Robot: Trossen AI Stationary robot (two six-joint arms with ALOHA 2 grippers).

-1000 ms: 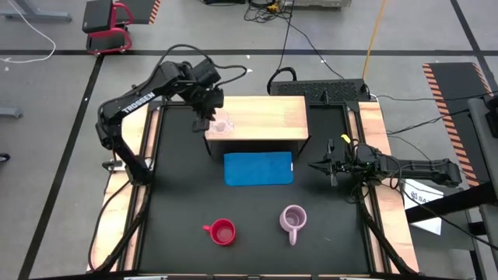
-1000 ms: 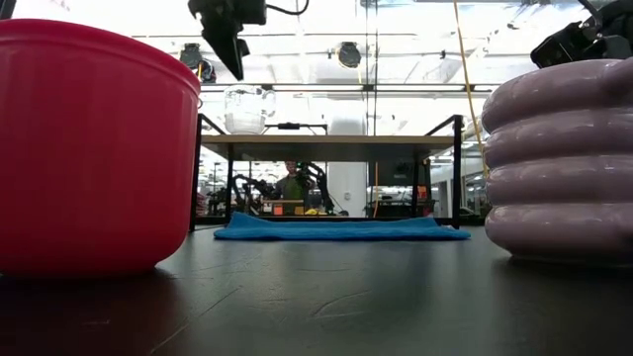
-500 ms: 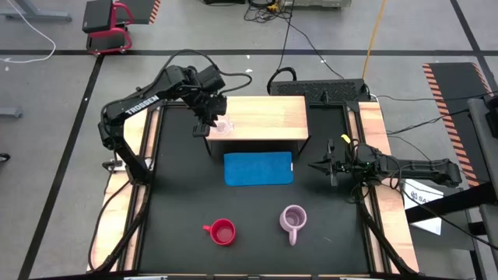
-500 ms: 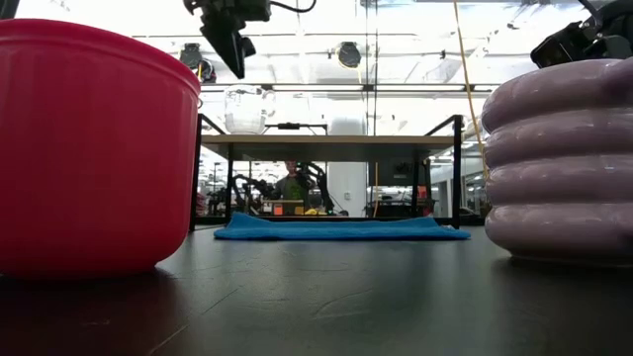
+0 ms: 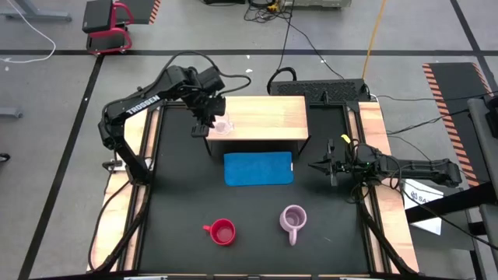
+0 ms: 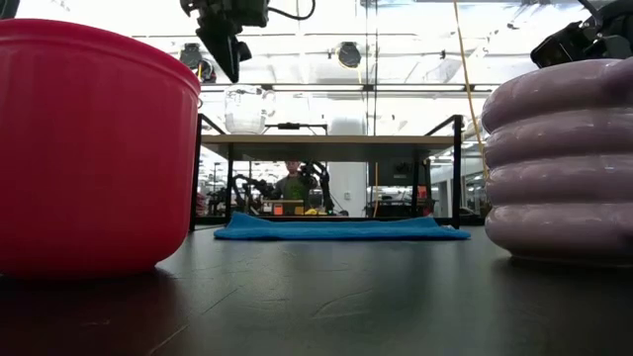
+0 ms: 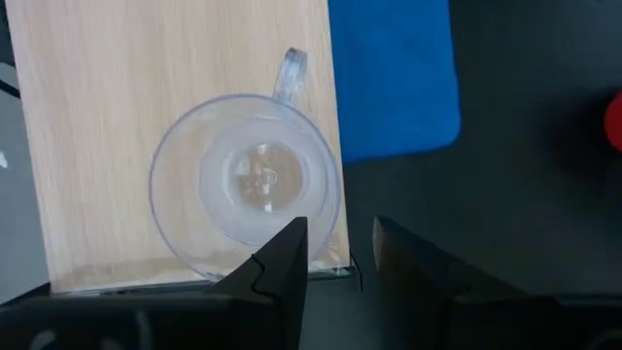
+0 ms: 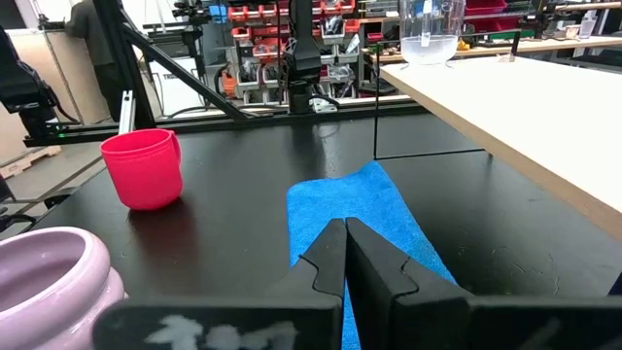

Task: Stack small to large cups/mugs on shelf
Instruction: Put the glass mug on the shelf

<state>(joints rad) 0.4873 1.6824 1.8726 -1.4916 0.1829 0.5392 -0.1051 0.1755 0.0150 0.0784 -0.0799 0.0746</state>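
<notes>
Left gripper (image 5: 204,124) above shelf's (image 5: 272,117) near-left corner, fingers (image 7: 282,267) parted, empty, clear of glass cup (image 5: 223,125) standing upright there near the edge. Right gripper (image 5: 328,165) closed, empty, parked at table's right side. Next, judged: red mug (image 5: 223,231); grip by rim, lift straight. Glass: smooth, transparent, thin loop handle. Red mug: glossy, plain-walled. Lilac mug (image 5: 293,218): ribbed, bulging rings. Shelf top: pale wood grain. Blue mat (image 5: 258,168): soft cloth, flat.
</notes>
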